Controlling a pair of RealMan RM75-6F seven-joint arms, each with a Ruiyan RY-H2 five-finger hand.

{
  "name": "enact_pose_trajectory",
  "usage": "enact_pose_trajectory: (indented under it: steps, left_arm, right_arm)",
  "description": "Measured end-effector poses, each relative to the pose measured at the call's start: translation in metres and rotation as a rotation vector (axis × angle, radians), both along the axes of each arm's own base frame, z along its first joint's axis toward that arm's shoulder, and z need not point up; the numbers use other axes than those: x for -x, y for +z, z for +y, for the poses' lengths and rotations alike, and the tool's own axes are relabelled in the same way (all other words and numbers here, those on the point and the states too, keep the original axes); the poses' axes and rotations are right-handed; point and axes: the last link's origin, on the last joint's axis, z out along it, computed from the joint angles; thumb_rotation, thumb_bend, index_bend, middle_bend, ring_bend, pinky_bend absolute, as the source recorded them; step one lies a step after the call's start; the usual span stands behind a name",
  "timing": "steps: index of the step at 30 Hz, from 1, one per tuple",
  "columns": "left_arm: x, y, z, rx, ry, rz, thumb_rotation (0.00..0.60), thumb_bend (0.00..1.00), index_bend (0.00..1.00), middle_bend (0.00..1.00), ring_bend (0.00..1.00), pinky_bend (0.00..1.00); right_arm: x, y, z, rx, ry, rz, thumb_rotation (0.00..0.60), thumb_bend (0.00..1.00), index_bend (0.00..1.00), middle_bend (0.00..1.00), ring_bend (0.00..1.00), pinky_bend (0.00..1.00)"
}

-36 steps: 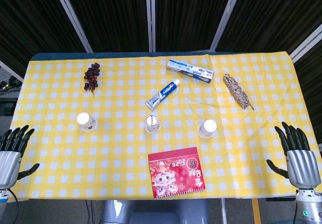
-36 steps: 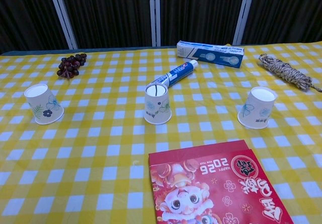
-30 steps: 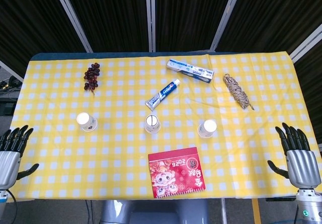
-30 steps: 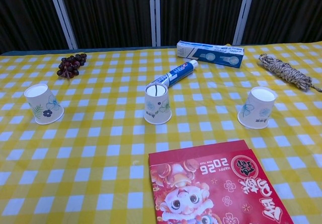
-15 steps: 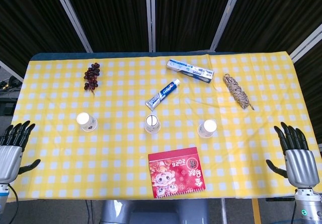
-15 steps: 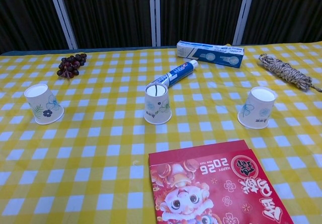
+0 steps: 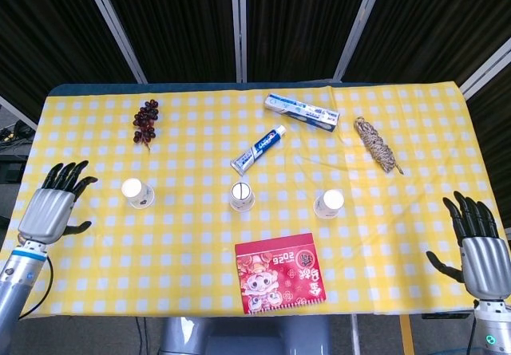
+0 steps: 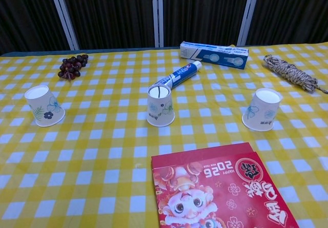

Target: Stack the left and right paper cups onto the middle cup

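Note:
Three white paper cups stand upside down in a row on the yellow checked tablecloth: the left cup (image 7: 136, 193) (image 8: 44, 105), the middle cup (image 7: 241, 196) (image 8: 160, 105) and the right cup (image 7: 328, 204) (image 8: 262, 109). My left hand (image 7: 54, 207) hovers open over the table's left edge, a short way left of the left cup, fingers spread. Over the table's front right corner, my right hand (image 7: 481, 249) is open and holds nothing. Neither hand shows in the chest view.
A red packet (image 7: 279, 282) (image 8: 219, 187) lies in front of the middle cup. Behind the cups lie a toothpaste tube (image 7: 258, 150) (image 8: 179, 75), a toothpaste box (image 7: 302, 111) (image 8: 214, 55), a bunch of dark grapes (image 7: 145, 121) (image 8: 71, 66) and a hank of twine (image 7: 378, 144) (image 8: 291, 73).
My left hand has moved in over the table's left edge toward the left cup. My right hand has barely moved. The cups have not moved.

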Motion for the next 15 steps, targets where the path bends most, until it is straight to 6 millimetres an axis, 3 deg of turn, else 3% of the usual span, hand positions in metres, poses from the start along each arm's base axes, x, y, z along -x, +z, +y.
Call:
enact_pose_trajectory:
  steps: [7, 15]
  left_arm:
    - [-0.007, -0.017, 0.039, 0.067, 0.051, 0.038, 0.6, 0.11, 0.2, 0.0, 0.0, 0.0]
    - [-0.012, -0.035, 0.065, 0.13, 0.098, 0.066, 0.6, 0.15, 0.26, 0.0, 0.0, 0.0]
  right_arm:
    - [0.002, 0.001, 0.0, 0.001, -0.002, -0.008, 0.6, 0.07, 0.0, 0.0, 0.0, 0.0]
    - [0.003, 0.002, 0.0, 0.003, -0.007, -0.016, 0.6, 0.07, 0.0, 0.0, 0.0, 0.0]
